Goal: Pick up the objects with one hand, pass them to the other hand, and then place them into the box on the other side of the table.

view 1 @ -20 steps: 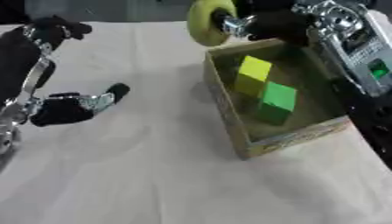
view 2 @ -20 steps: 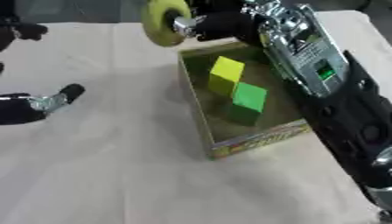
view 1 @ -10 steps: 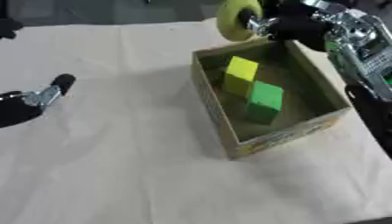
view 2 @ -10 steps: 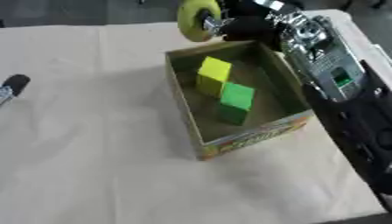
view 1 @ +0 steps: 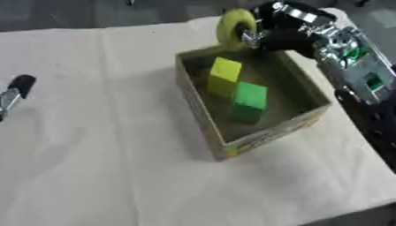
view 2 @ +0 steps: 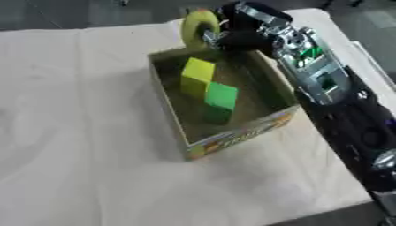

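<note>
My right hand (view 1: pixel 272 32) is shut on a pale yellow round object (view 1: pixel 234 28) and holds it over the far edge of the cardboard box (view 1: pixel 209 121). Inside the box lie a yellow block (view 1: pixel 224 76) and a green block (view 1: pixel 250 97), touching each other. Only a black fingertip of my left hand (view 1: pixel 18 84) shows at the left edge of the left eye view, well above the cloth; I cannot make out how that hand is set.
A cream cloth (view 1: pixel 100 154) covers the table, with open room left of the box. The table's right and near edges (view 2: pixel 348 207) run close to the box. My right forearm (view 2: pixel 325 88) stretches along the box's right side.
The camera has swung, shifting the whole picture. My left hand has drawn back to the left edge. The right hand still holds the round yellow object over the box's far edge.
</note>
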